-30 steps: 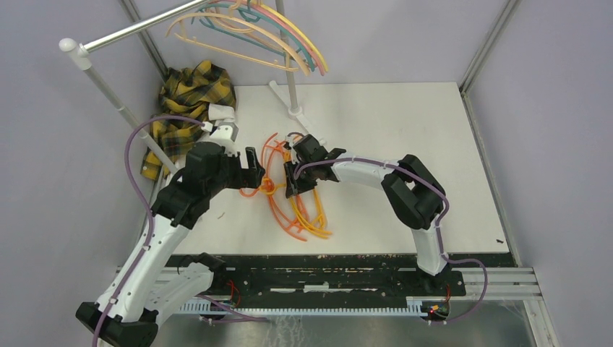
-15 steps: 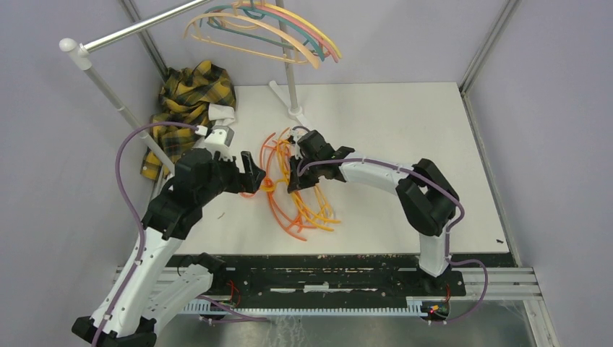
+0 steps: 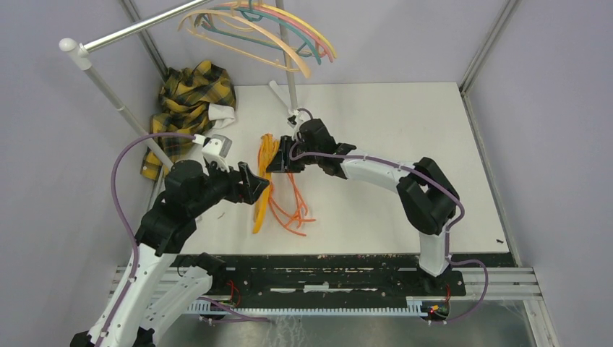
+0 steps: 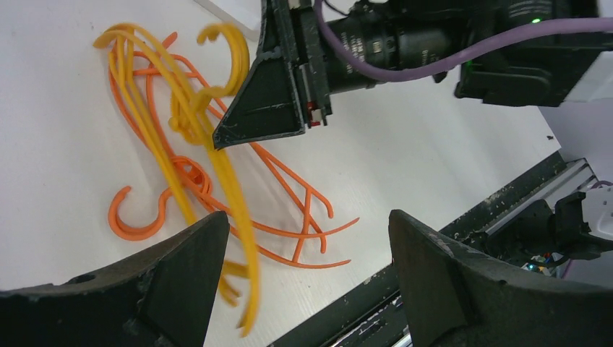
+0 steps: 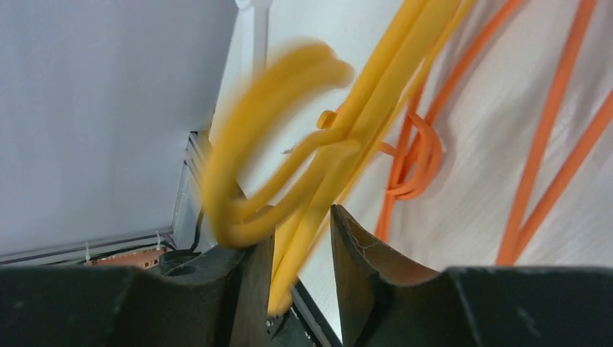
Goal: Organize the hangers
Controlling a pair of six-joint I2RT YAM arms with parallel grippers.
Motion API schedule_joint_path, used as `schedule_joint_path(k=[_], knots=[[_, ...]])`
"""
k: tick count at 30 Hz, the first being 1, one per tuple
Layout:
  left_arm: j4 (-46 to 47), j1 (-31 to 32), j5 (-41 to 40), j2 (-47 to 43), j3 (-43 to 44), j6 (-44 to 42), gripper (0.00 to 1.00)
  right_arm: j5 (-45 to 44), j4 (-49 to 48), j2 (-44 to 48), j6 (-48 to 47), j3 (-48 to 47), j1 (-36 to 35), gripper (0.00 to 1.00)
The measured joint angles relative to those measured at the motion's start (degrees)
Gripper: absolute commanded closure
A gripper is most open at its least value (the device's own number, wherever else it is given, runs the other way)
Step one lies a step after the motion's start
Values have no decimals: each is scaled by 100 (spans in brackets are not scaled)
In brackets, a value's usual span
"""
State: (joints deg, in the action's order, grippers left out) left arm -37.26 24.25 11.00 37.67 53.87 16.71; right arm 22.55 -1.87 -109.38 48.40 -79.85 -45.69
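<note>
The right gripper (image 5: 300,238) has its two black fingers (image 5: 376,282) standing narrowly apart, clamped on the bundled stems of the thin yellow plastic hangers (image 5: 383,94). The stems pass straight through the gap. The hangers' hooks curl, blurred, above one finger.

In the overhead view the yellow bundle shows as a narrow strip running from that gripper toward the near edge of the white table (image 3: 405,137). The thin orange plastic hangers (image 3: 293,210) lie tangled flat on the table, just beside and partly under the yellow ones, with no finger on them.

The left gripper (image 3: 254,186) sits just left of the yellow bundle with its fingers (image 4: 181,282) spread wide. The blurred lower end of the yellow hangers drops into that gap close to one finger; whether it touches cannot be told.

More curved plastic hangers in peach, teal, pink and yellow (image 3: 307,40) hang from the silver rack rail (image 3: 137,27) at the far left. The rumpled yellow-black plaid cloth (image 3: 189,97) lies below them.
</note>
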Motion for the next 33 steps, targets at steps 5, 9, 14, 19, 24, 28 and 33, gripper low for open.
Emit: schedule_joint_path(k=[5,9,14,19,24,28,33], knots=[[-24,0,-2,-76,-7,4,12,94,-168,-535,238,7,7,67],[-24,0,-4,-81,-42,13,12,146,-271,-798,345,7,7,72],[-28,0,-11,-63,-125,15,12,192,-422,-887,442,52,4,56],[-35,0,-48,-15,-142,15,14,138,-479,-822,409,361,7,38],[-92,0,-490,271,-146,46,36,-201,118,-450,37,544,7,33],[-190,0,-1023,990,-140,271,39,-658,553,92,-391,544,7,25],[-420,0,-1827,2284,101,496,40,-1204,973,636,-957,540,70,21]])
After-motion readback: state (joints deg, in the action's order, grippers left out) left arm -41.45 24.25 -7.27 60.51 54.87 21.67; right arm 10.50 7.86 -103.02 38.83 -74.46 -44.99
